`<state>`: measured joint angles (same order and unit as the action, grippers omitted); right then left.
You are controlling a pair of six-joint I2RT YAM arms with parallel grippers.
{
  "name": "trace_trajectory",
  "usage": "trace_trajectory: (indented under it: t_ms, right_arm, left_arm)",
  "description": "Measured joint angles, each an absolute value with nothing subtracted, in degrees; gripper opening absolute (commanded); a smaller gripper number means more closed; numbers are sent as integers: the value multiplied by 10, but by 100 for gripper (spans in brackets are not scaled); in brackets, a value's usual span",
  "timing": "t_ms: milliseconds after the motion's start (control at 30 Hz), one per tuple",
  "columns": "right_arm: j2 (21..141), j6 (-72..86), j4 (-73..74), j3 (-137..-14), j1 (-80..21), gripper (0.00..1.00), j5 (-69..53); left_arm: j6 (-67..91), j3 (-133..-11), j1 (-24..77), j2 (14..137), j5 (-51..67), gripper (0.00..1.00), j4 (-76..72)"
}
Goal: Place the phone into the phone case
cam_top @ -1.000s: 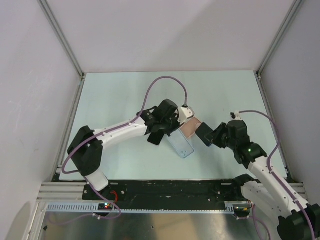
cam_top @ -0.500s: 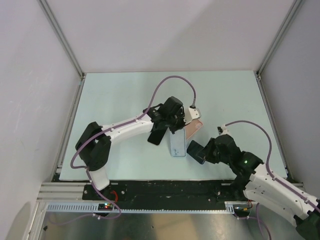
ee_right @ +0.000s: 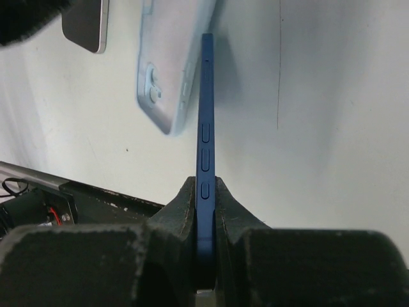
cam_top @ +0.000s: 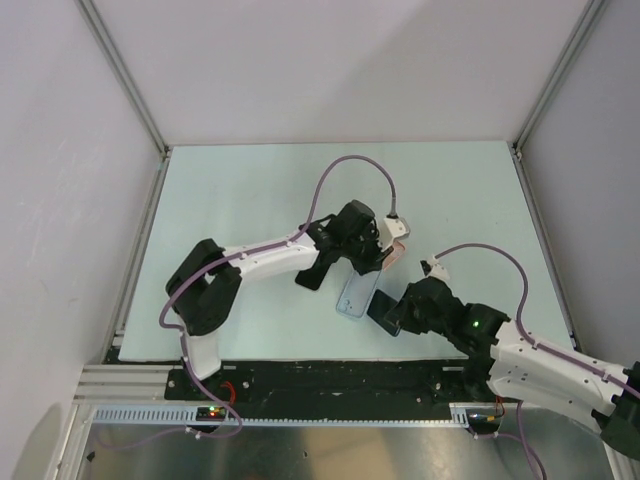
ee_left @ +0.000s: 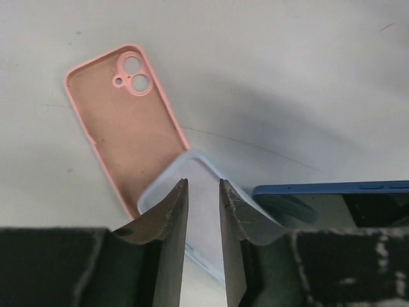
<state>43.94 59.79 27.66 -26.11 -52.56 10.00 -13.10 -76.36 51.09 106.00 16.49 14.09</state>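
Observation:
A light blue-grey phone case lies hollow side up on the table, its camera cutout showing in the right wrist view (ee_right: 167, 70). My left gripper (cam_top: 368, 266) hovers over its far end, open, with the inside of the case showing through the gap (ee_left: 203, 183). The salmon-pink phone case (ee_left: 128, 121) lies hollow side up just beyond the light blue-grey case, touching its corner. From above, the pink case (cam_top: 399, 249) is mostly hidden under the left wrist. My right gripper (ee_right: 206, 185) is shut on the phone, a dark slab with a blue edge and side buttons (ee_right: 207, 115). It holds the slab on edge just right of the light blue-grey case.
The near edge of the table, with a black rail (ee_right: 70, 201), runs close behind the right gripper. White walls and metal posts (cam_top: 130, 90) close in the pale green table (cam_top: 230, 190). The left arm's purple cable (cam_top: 350, 165) loops above its wrist.
My left gripper has opened and let go of the light blue-grey case, which now lies flat. The right arm has carried the phone left and nearer, down beside the light blue-grey case.

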Motion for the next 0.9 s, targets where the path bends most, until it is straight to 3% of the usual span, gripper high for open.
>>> trace_trajectory:
  t_ms: [167, 267, 467, 633, 767, 900]
  right_arm:
    - [413, 603, 295, -261, -526, 0, 126]
    - [365, 604, 327, -262, -520, 0, 145]
    - [303, 593, 414, -293, -487, 0, 188]
    - [314, 547, 413, -334, -426, 0, 187]
    - [347, 509, 388, -359, -378, 0, 168]
    - [369, 475, 368, -370, -331, 0, 132]
  left_arm:
    - [-65, -747, 517, 1060, 140, 59, 109]
    - [16, -729, 516, 1046, 55, 68, 93]
    - [313, -621, 514, 908, -156, 64, 124]
    - [564, -491, 542, 797, -260, 57, 155]
    - [714, -433, 583, 796, -293, 56, 204]
    - [813, -460, 615, 838, -325, 53, 254]
